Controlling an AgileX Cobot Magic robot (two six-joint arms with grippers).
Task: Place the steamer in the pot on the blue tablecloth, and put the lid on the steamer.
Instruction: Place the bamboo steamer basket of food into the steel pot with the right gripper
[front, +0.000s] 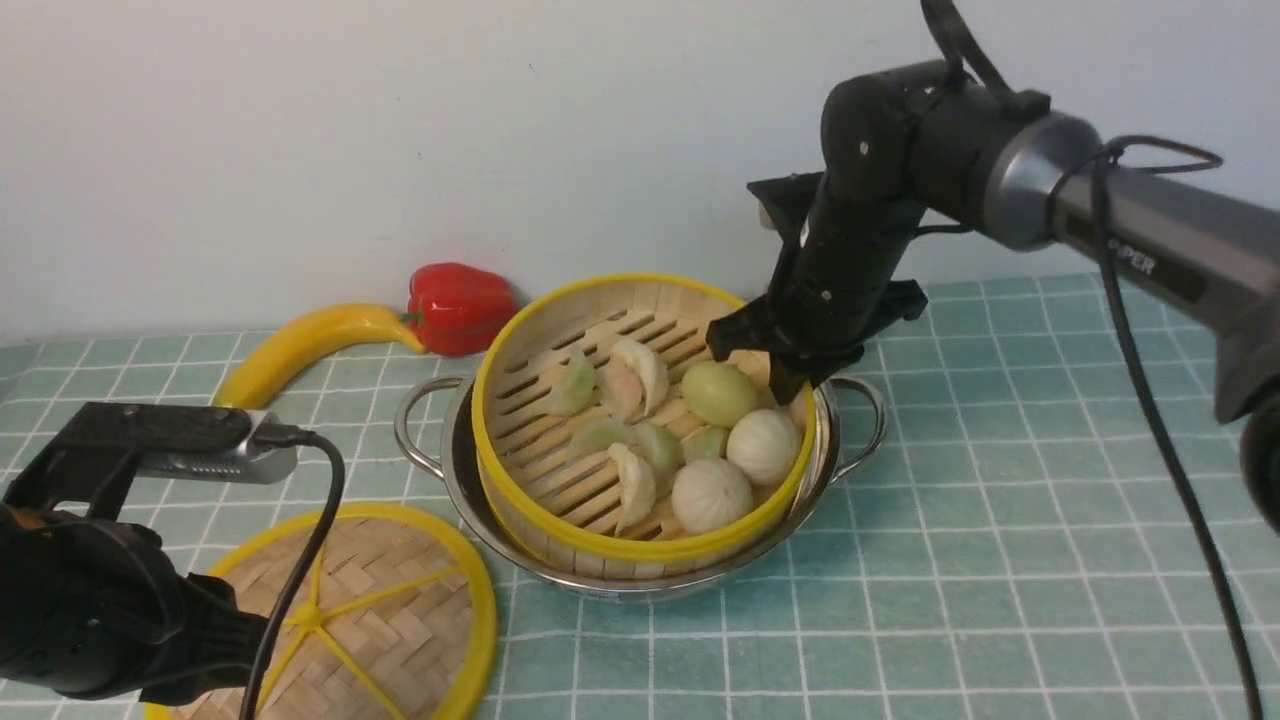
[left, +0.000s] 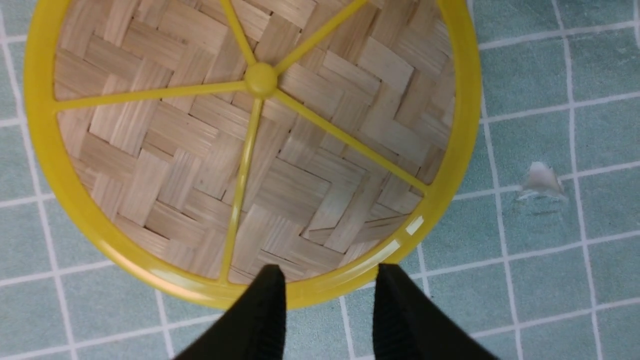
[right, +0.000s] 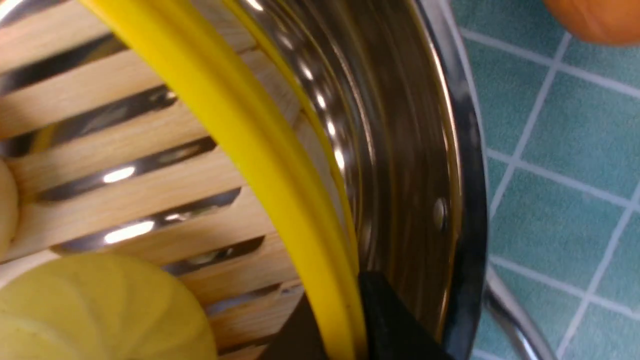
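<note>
The steamer (front: 560, 475), holding pale toy dumplings and buns, sits tilted in the steel pot (front: 640, 588) on the blue tablecloth (front: 1000, 500). Its near side is down inside the pot and its far side is raised. My right gripper (front: 785, 375) is shut on the steamer's yellow rim (right: 260, 165) at the far right, one finger inside and one (right: 390, 320) between rim and pot wall (right: 400, 150). The lid (front: 390, 610) lies flat on the cloth, left of the pot. My left gripper (left: 330, 280) is open, its fingertips well above the lid's rim (left: 450, 165).
A red pepper (front: 458, 305) and a yellow banana (front: 300, 345) lie by the back wall, behind the pot's left handle (front: 415, 415). An orange object (right: 595, 15) shows at the edge of the right wrist view. A small pale speck (left: 540, 180) lies on the cloth beside the lid.
</note>
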